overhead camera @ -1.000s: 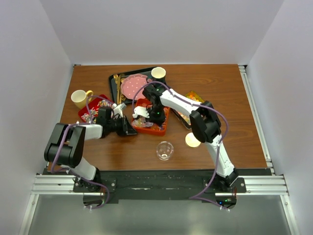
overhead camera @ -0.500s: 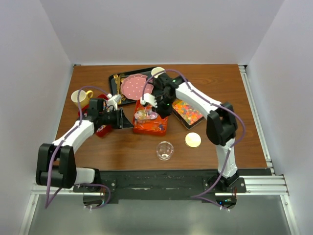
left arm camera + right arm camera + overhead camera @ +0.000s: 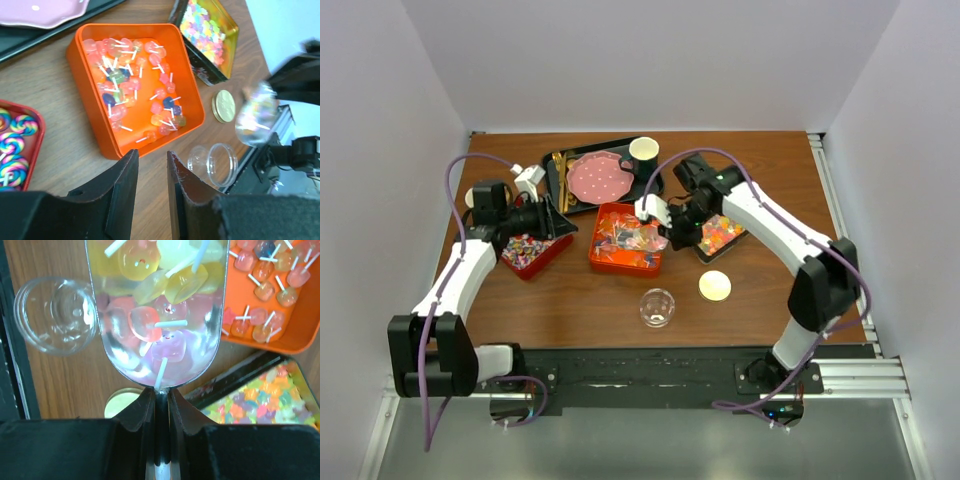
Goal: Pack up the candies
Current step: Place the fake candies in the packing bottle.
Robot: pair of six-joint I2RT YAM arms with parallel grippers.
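Brown tabletop: my right gripper pinches the handle of a clear scoop — candies heaped in it just beyond the fingers, by the orange tray's right edge. The right wrist view shows that load; from above I can make it out too. My left gripper is slightly spread, empty. One jar, one gold lid.

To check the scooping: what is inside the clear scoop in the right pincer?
Yellow and pink lollipops with white sticks fill the scoop. Those underneath are covered, so their number is unclear.
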